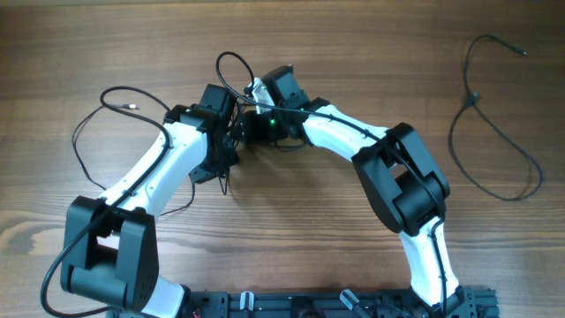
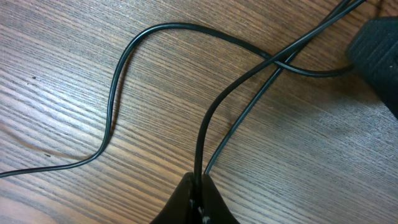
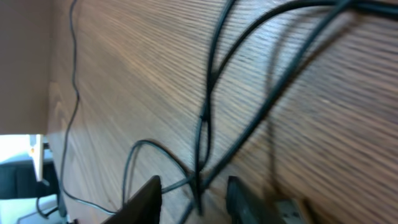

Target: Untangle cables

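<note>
Wood-grain brown table (image 1: 353, 53). At 11 o'clock the left fingers (image 2: 188, 200) pinch the tangled cables (image 2: 114, 93), and the right fingers (image 3: 144, 200) are spread around them. A loose cable (image 1: 474, 97) lies at 2 o'clock.

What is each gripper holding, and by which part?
The left gripper pinches two strands of the cables mid-length, with no cable end in view. The right gripper has its jaws apart around strands, gripping nothing visibly.

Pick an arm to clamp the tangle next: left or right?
Right, likely: right pincer is open, cables running between its fingers. Left pincer looks shut on two of them.
</note>
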Available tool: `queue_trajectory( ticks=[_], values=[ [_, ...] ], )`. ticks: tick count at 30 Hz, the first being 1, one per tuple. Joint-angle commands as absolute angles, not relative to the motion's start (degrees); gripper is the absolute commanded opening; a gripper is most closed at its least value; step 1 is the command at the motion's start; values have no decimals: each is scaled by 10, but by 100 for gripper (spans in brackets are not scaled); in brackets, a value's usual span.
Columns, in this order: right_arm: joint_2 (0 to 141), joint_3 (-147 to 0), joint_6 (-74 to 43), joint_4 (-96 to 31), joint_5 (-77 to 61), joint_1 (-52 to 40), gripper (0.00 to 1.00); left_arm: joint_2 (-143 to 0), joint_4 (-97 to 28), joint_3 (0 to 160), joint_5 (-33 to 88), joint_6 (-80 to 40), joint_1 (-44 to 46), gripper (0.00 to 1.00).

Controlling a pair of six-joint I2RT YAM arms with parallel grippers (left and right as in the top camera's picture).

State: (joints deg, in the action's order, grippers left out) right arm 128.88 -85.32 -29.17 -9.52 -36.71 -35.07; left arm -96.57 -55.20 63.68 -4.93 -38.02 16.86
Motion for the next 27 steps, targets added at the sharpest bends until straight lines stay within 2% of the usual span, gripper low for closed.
queue_trajectory(
  ticks=[1,11,18,22,27],
  values=[
    [1276,-850,-287,-112,-330,-344,43,-969,-550,633,-65,-380,169,7],
    [1276,-850,-317,-114,-327,-351,37,-969,-544,633,-65,-380,169,9],
    [1276,-850,-322,-105,-310,-355,39,-969,-552,633,-65,-379,169,10],
    [1276,-851,-352,-24,-322,-344,43,-969,-575,633,-65,-377,169,8],
    [1276,-851,-458,83,-371,-268,48,-969,-583,633,-65,-377,169,8]
  ],
)
